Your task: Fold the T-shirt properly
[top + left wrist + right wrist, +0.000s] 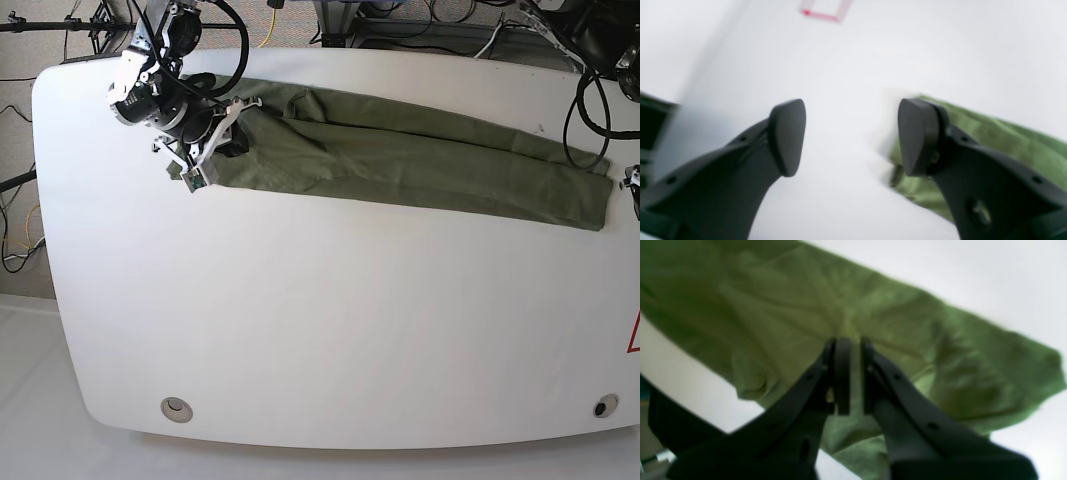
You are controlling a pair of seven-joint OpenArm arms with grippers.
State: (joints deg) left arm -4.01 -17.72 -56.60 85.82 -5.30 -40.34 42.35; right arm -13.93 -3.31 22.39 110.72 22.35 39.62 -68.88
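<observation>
Your T-shirt (400, 160) lies stretched out as a long narrow band along the far side of the white desk (320, 330), running from the far-left corner region across toward the right edge, with soft creases along its length.

Your right pincer (849, 350) sits at the shirt's left end, its black fingers (842, 373) drawn almost together with a fold of green cloth pinched between them; the fabric puckers toward that spot.

Your left pincer (851, 136) is off the shirt's right end, with its jaws spread wide and nothing between them but bare desk. One finger (917, 136) sits in front of the shirt's edge; whether it touches the cloth you cannot tell from the blurred view.

A red taped outline (825, 10) marks the desk well beyond the shirt's right end.
</observation>
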